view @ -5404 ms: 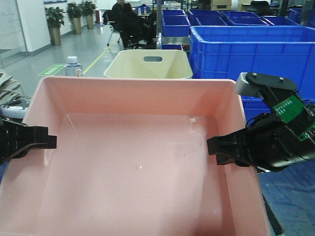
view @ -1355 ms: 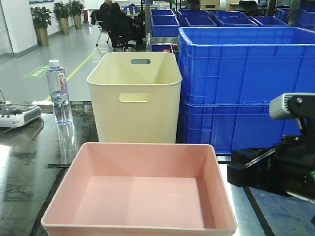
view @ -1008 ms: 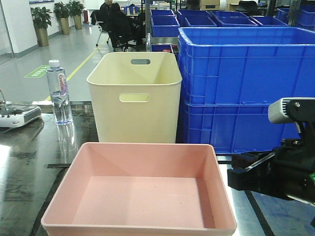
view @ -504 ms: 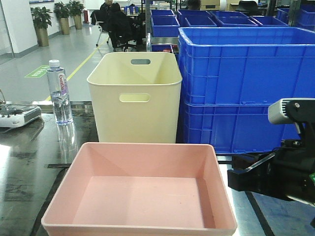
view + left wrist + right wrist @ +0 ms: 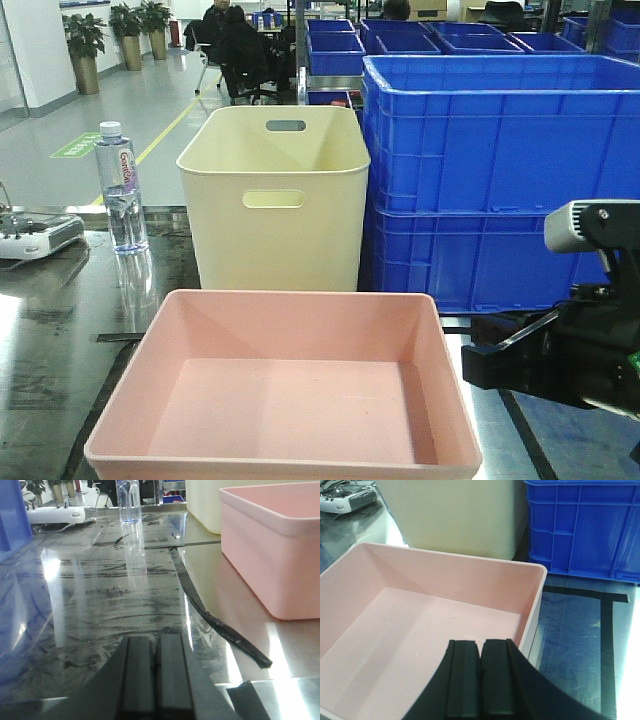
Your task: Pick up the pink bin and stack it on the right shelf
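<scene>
The pink bin (image 5: 280, 390) is cut off at the bottom edge, the water bottle's (image 5: 120, 190) label is too small to read, and the right arm (image 5: 570, 350) runs off the side.

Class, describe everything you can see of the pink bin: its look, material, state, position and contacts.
The pink bin is a wide, shallow rectangular tub of smooth pale-pink plastic with rounded corners and a rolled rim. It is empty and upright, resting flat on the dark glossy tabletop, just in front of the taller cream bin. Neither gripper touches it.
</scene>
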{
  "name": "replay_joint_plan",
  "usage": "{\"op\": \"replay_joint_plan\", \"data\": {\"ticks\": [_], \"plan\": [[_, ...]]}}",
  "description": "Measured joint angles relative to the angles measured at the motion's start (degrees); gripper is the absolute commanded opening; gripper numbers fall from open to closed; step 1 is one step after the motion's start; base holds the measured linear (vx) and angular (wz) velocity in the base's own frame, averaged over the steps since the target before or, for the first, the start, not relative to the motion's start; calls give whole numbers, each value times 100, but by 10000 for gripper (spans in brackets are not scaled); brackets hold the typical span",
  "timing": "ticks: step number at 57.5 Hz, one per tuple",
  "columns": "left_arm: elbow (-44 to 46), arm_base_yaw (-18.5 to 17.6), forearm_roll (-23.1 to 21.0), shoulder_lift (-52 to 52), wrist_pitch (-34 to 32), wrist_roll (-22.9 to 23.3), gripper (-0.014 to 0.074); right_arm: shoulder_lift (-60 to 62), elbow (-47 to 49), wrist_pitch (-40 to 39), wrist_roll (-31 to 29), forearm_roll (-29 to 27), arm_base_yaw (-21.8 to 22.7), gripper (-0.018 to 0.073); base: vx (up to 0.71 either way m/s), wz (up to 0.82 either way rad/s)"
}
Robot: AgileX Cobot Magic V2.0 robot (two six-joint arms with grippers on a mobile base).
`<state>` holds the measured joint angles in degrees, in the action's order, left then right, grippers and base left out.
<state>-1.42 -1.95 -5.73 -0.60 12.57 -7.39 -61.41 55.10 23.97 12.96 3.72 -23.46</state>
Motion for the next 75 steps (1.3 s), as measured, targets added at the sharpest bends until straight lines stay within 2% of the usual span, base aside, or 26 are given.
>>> {"op": "replay_joint_plan", "data": {"ticks": [21,29,36,44,52,62,75], "plan": [[0,0,0,0,0,0,-8,0,-5,-7,0,6,0,-11,0,0],[0,0,0,0,0,0,-8,229,-274,-194,-83,261,126,-11,0,0],[0,0,0,0,0,0,-8,1166,-1158,-692,-107,368,714,-11,0,0],[0,0,0,0,0,0,-8,2861,-2603,-1394,-483,549,1813,-11,0,0],[0,0,0,0,0,0,-8,4423,-4111,-1670,-919,322,2558,-11,0,0],[0,0,0,0,9,0,-8,5989,-5578,-1482,-1015,-372,2712,-11,0,0],[-3,0,0,0,24,0,-8,6200,-5692,-555,-1043,-196,2684,-11,0,0]]}}
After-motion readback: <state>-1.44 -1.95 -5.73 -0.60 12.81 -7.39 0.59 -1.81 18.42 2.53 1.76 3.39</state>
